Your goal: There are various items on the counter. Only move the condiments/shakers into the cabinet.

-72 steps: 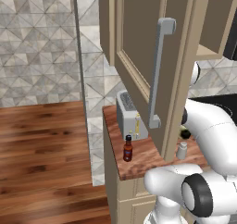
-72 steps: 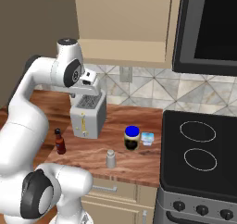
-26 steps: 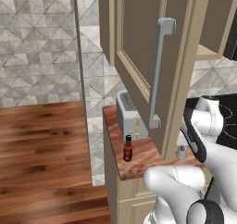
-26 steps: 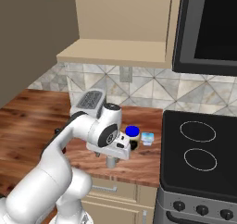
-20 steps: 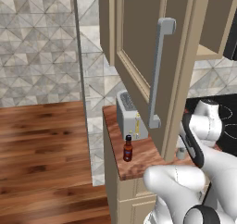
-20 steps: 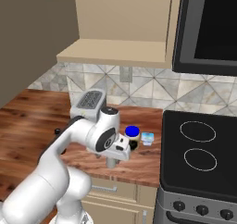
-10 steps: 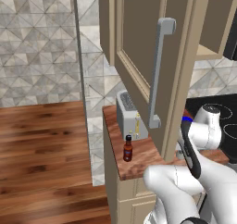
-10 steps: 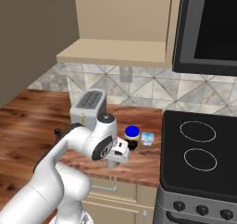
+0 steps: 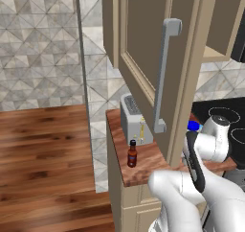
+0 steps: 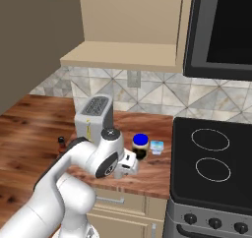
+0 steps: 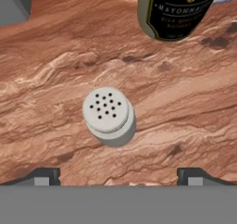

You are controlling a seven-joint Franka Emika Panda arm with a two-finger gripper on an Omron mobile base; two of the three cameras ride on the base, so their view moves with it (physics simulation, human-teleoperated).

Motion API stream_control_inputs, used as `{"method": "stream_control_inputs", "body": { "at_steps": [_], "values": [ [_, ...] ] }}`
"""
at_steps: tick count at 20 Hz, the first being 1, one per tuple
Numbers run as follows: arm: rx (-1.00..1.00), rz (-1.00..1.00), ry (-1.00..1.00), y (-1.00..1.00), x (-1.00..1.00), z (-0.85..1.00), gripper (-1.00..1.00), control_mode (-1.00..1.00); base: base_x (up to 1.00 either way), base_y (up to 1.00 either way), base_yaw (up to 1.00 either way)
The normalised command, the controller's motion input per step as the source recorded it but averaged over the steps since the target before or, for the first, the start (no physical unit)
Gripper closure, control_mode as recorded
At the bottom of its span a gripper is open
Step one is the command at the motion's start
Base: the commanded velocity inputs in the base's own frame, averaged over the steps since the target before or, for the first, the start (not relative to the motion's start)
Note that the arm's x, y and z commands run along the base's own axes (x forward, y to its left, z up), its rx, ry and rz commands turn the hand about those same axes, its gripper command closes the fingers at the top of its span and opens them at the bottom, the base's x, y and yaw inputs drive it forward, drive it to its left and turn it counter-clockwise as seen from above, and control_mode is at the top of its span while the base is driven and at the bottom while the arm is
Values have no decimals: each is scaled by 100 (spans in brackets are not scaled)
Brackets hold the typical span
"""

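Straight below my hand stands the pale grey shaker (image 11: 109, 115), its holed top facing up. My gripper (image 11: 118, 176) hangs over it, open, both fingertips (image 11: 45, 176) wide apart and touching nothing. On the wood-grain counter (image 10: 39, 119) the hand (image 10: 128, 164) hides the shaker. The dark red sauce bottle (image 9: 132, 154) stands at the counter's left front, also seen behind my arm (image 10: 61, 143). Above, the beige cabinet (image 10: 123, 55) is open, its door (image 9: 143, 53) with the grey bar handle (image 9: 162, 77) swung out.
A dark jar with a blue lid (image 10: 141, 146), labelled mayonnaise (image 11: 176, 10), stands just beyond the shaker. A small pale blue thing (image 10: 157, 147) sits beside it. The silver toaster (image 10: 95, 115) is at the back left. A black stove (image 10: 216, 163) borders the counter on the right.
The arm has folded down and the hand has sunk lower toward the counter over the shaker. The jaws stay wide open. Nothing on the counter has moved.
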Motion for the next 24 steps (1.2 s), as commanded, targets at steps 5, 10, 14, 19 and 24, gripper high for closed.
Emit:
{"method": "stream_control_inputs", "body": {
  "at_steps": [5, 10, 14, 19, 24],
  "values": [
    [-5, 0, 0, 0, 17, -7, -100, -100, 0, 0, 0],
    [-3, 0, 0, 6, 12, -7, -100, -100, 0, 0, 0],
    [0, 0, 0, 29, 1, -13, -100, -100, 0, 0, 0],
    [0, 0, 0, 11, 0, -3, -100, -100, 0, 0, 0],
    [-2, 0, 0, 0, 0, -10, -100, -100, 0, 0, 0]
  ]
}}
